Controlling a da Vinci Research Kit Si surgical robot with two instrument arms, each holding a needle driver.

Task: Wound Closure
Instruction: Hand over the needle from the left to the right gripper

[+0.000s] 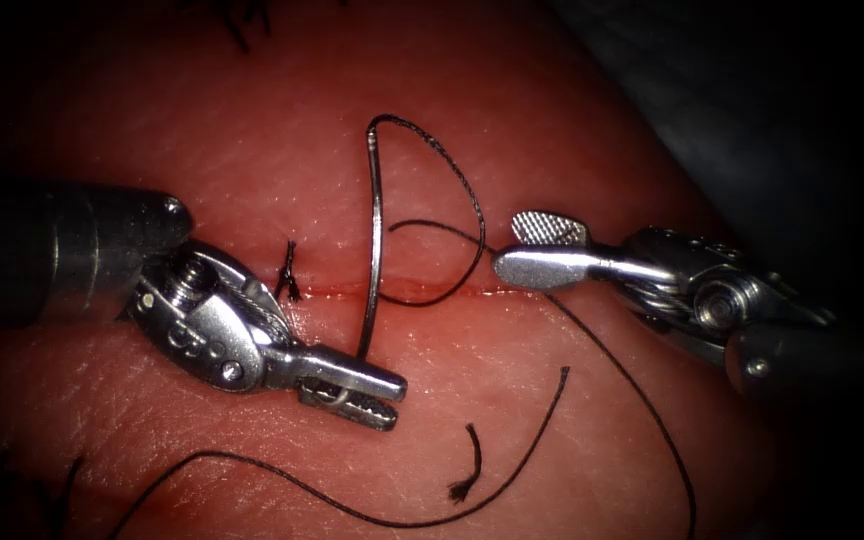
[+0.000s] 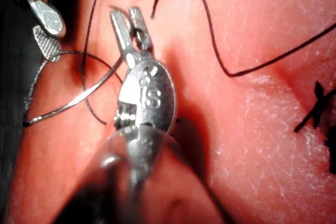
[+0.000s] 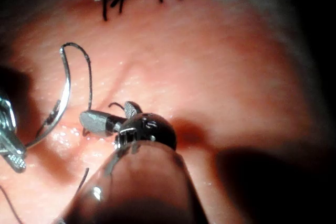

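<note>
In the endoscope view the left hand (image 1: 352, 385) is gripping the needle (image 1: 376, 240) near its lower end, jaws closed on it on the near side of the cut (image 1: 432, 293), and the needle is arching up across the cut to its far end, where the thread (image 1: 452, 180) joins; it is lying above the tissue (image 1: 252, 150), not in it as far as I can tell. The right hand (image 1: 532, 248) is hovering just right of the needle with its jaws apart, holding nothing, though the thread is running just beside its tips. A finished stitch (image 1: 289, 272) is sitting left of the needle, and a cut end (image 1: 467, 470) is lying on the near side. In the left wrist view the left hand (image 2: 131, 30) is pinching the needle (image 2: 73, 100) close to one end, so the long free curve could be swivelling in the jaws if pressed. The thread (image 2: 220, 51) is looping loosely, so it could be snagging on either hand. In the right wrist view the right hand (image 3: 113, 116) is standing open close to the needle (image 3: 65, 85), so a careless approach could be knocking it or trapping thread instead of steel.
</note>
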